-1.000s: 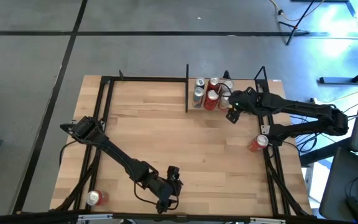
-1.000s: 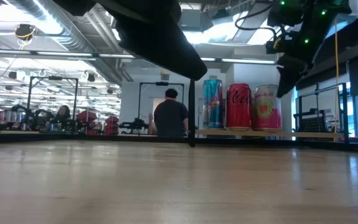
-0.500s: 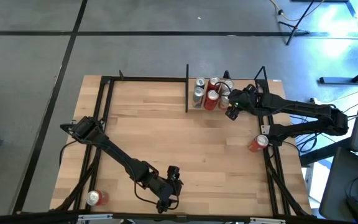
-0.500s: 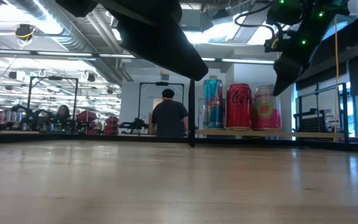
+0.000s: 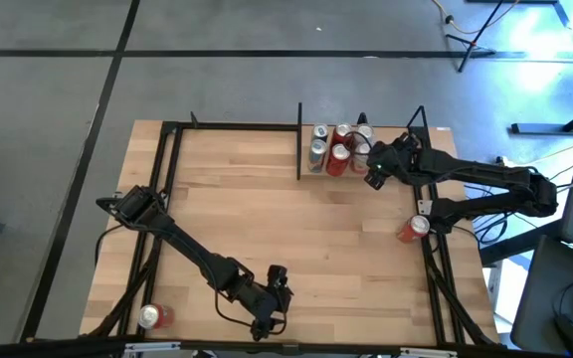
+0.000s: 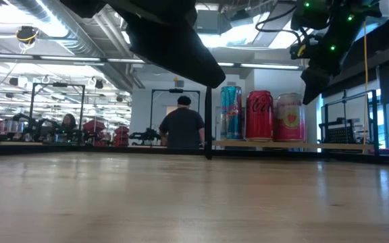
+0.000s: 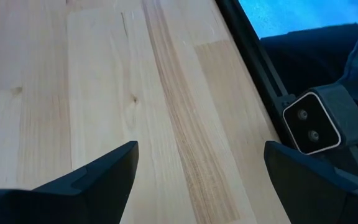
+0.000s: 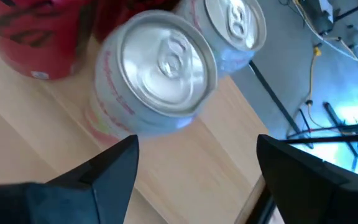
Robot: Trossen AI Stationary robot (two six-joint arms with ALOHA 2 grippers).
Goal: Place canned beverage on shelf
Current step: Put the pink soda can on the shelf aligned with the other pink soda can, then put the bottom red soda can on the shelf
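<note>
Right gripper (image 5: 371,179) hangs at the right end of the shelf (image 5: 386,130), above and just beside the row of cans. Jaws spread wide and empty: the right wrist view shows both fingers (image 8: 114,168) apart with a pink can (image 8: 157,78) standing free below them, held by nothing. That can is upright on the shelf plank, long axis vertical, lid facing the camera, close against a red can (image 8: 39,37); another silver-topped can (image 8: 238,28) stands behind it. Low view: pink can (image 6: 289,117) is rightmost in the front row, next to the red can and a blue can (image 6: 231,112), gripper off its upper right, apart from it. Judgement: this can reads as placed. Next candidates are a red can (image 5: 412,230) standing on the bench near the right rail, nearer the right arm, and a can (image 5: 151,316) at the near left corner, nearer the left gripper (image 5: 270,316). Left jaws open, empty, over bare bench (image 7: 104,74). Only the high view shows both loose cans; only the low view confirms the row stands upright.
</note>
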